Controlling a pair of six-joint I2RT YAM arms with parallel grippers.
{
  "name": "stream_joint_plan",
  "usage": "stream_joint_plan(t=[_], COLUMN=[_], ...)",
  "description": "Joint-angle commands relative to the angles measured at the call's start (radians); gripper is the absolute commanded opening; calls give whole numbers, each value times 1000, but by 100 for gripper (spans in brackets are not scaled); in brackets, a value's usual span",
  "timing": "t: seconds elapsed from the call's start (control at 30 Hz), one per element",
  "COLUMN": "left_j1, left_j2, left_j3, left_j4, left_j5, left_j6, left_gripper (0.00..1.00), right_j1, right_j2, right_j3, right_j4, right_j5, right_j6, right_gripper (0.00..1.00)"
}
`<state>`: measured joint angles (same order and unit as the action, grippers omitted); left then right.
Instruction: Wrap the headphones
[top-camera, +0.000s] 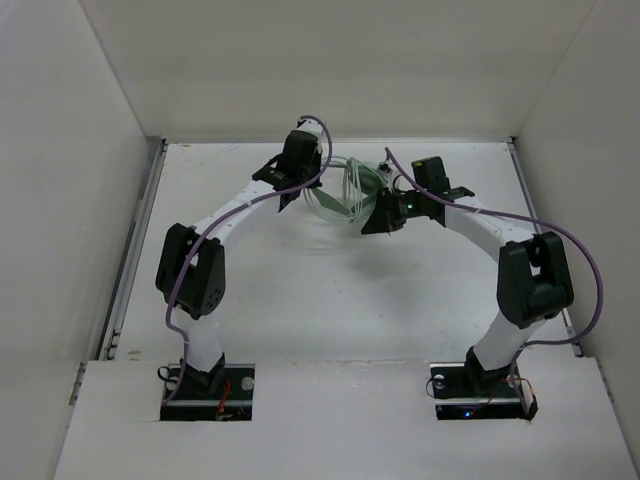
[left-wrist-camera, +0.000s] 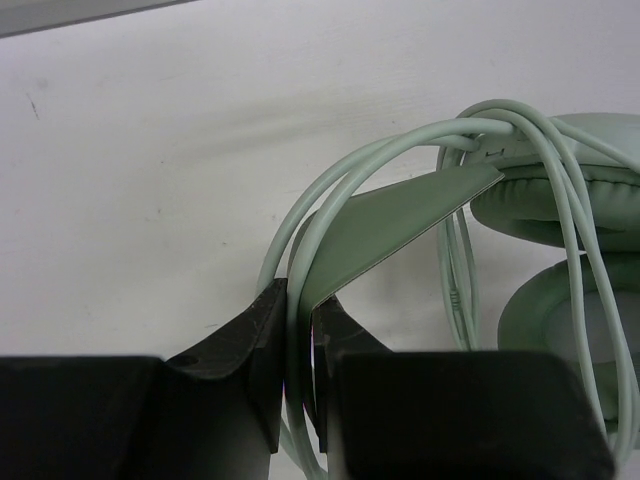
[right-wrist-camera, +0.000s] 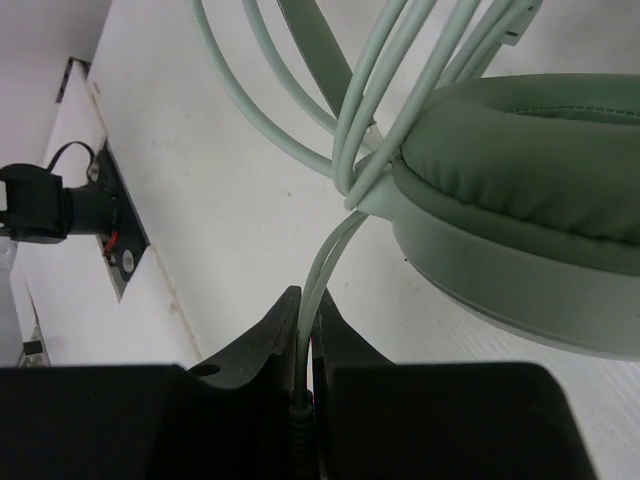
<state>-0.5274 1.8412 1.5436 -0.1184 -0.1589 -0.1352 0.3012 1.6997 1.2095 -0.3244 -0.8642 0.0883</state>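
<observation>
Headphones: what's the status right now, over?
Left gripper shut on headband. Right gripper shut on cable. Headphones held between them, cable looped around band. Nothing seen in the way.

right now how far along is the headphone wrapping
Mostly done: several loops of cable already lie around the headphones beside the ear cup. In hand: the left gripper clamps the headband, and the right gripper pinches the cable near what looks like its plug end. Left: probably winding on that last stretch and tucking the end.
</observation>
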Motion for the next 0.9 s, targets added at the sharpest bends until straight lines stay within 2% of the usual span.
stream_joint_plan(t=[0.0,0.47,0.87], left_j1=[-9,24,14], left_j2=[-17,115,199], left_j3=[-5,-25,-46], left_j4=[128,118,91], left_j5=[30,97,190], left_j6=[-26,-38,-110], left_gripper=[2,2,2], right_j1=[2,-26,-9], right_j2=[2,77,84], right_j3=[27,45,50], right_j4=[7,-12,-39], right_j5=[40,30,-24], right_j6=[-39,-24,-30], right_gripper=[8,8,11])
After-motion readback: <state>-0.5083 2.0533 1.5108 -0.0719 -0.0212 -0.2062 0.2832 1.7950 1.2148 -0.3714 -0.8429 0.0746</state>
